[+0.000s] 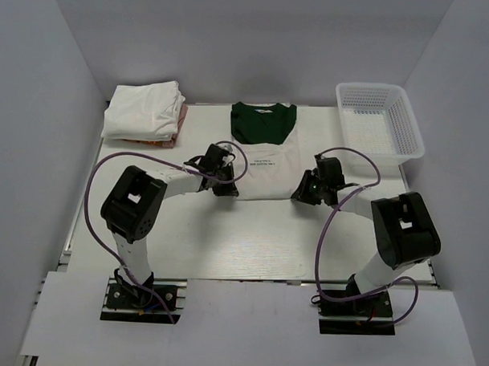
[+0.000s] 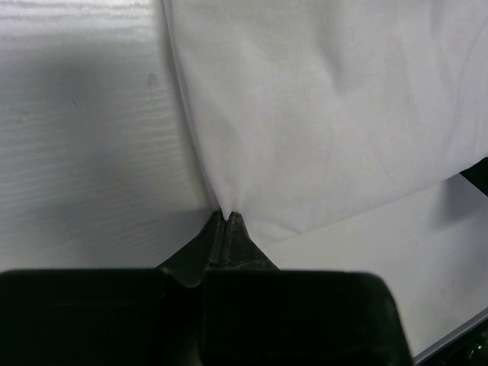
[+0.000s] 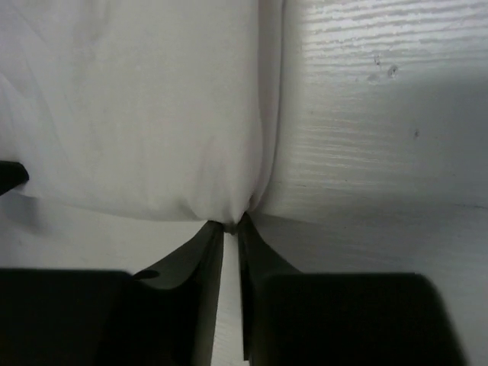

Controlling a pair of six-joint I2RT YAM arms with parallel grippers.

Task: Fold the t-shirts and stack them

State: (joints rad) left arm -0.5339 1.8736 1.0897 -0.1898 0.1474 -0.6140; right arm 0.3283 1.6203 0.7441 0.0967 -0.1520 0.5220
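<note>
**Both grippers pinch the near corners of the flat t-shirt**

The green-and-cream t-shirt (image 1: 265, 164) lies flat at the middle of the table (image 1: 250, 239), toward the far side. Its dark green collar end points away from the arms. Its cream body, with a small line of black lettering, points toward them. The sides look folded in, so it reads as a narrow rectangle.

The left gripper (image 1: 225, 182) sits at the near-left corner of the shirt. In the left wrist view its jaws are pressed fully together, with the corner of the white cloth caught at the tips and the fabric puckering up from that point.

The right gripper (image 1: 302, 191) sits at the near-right corner. In the right wrist view its jaws are drawn in to a thin slit, with the cloth edge bunched between the tips. Both grippers are low, at table level.

A stack of folded t-shirts (image 1: 143, 109) sits at the far-left corner of the table, white ones on top and an orange-pink tee (image 1: 181, 123) showing at the lower edge. It is well apart from the flat shirt.

A white lattice basket (image 1: 370, 88) stands at the far-right corner, with nothing visible inside.
</note>
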